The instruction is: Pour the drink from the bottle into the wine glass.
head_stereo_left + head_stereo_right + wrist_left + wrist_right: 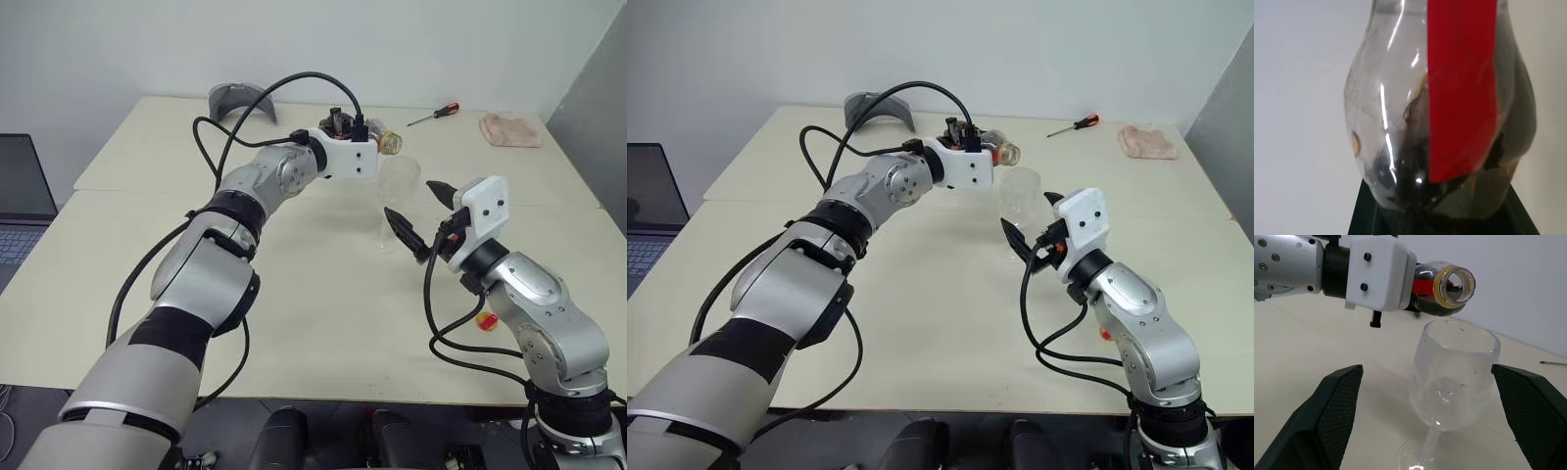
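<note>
My left gripper (343, 125) is shut on the bottle (1442, 289), a small clear one with a red strap, and holds it tipped on its side. Its uncapped mouth hangs just above the rim of the wine glass (1452, 377). The dark drink (1400, 178) pools inside the bottle's body. The glass stands upright on the table, and its bowl looks clear apart from a few droplets. My right gripper (413, 211) is open, with one finger (1332, 416) on each side of the glass, apart from it.
A small red-yellow cap (485, 321) lies on the table beside my right arm. At the back are a screwdriver (434, 115), a pink cloth (509, 129) and a grey curved object (240, 101). A laptop (20, 196) sits off the table's left edge.
</note>
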